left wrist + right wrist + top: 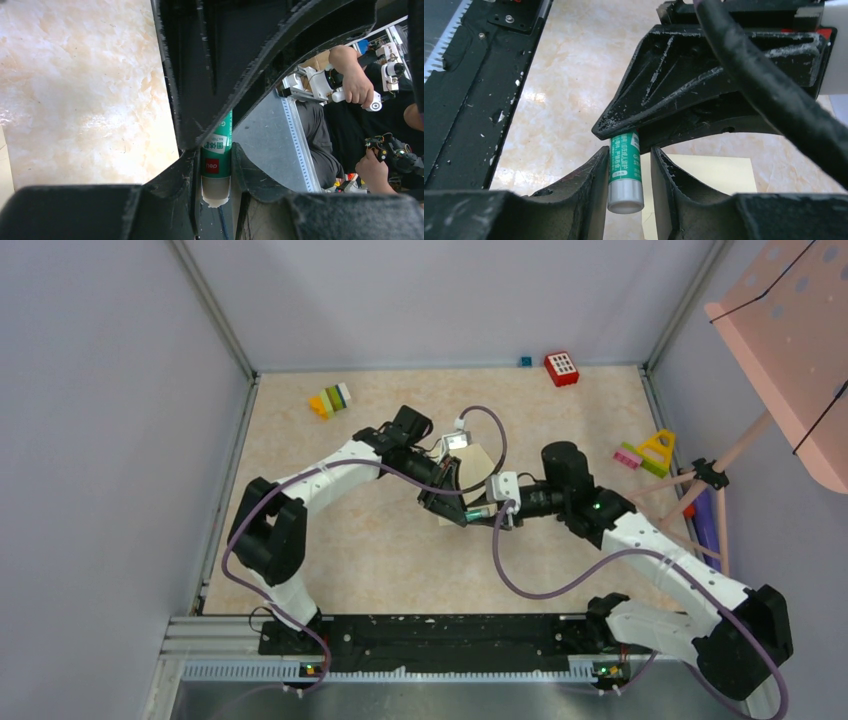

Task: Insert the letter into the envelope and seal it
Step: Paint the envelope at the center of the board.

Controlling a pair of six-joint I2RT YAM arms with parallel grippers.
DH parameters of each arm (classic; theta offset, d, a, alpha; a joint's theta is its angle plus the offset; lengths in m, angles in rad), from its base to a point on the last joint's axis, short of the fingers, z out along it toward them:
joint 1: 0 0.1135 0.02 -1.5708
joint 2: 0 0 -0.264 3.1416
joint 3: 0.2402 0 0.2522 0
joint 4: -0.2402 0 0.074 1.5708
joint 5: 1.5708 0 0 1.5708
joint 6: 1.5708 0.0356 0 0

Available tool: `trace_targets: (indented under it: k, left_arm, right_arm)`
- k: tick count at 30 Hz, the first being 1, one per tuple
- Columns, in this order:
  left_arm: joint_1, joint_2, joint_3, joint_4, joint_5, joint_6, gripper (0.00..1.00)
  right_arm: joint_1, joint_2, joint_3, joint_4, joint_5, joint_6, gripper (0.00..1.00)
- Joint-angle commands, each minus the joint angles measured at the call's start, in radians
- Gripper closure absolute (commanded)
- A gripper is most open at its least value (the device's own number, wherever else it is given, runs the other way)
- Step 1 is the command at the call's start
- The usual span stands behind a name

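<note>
1. Overhead, glue stick (478, 510) held above the counter (350, 560).
2. Left wrist: left fingers (187, 170) pinch the stick, nearly closed.
3. Right wrist: right fingers (591, 175) flank its grey end, grip unclear; envelope (709, 172) flat on counter beneath. Likely readying glue to seal; next, a firm right hold.

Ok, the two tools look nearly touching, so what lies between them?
A green glue stick bridges the left tool and right tool; both wrist views show it.
</note>
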Motion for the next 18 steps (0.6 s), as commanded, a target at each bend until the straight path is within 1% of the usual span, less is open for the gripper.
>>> trace_targets:
  k: [1,12,18]
  left_arm:
    - [-0.002,0.026,0.038,0.005,0.015,0.027,0.9]
    - [0.001,0.029,0.048,0.005,0.03,0.022,0.9]
    - [0.002,0.021,0.043,0.005,0.042,0.021,0.9]
  right_arm:
    - [0.017,-0.045,0.029,0.008,-0.109,-0.028,0.66]
    - [0.017,-0.032,0.015,0.0,-0.111,-0.055,0.63]
    - [0.017,-0.034,-0.008,0.041,-0.047,-0.059,0.57]
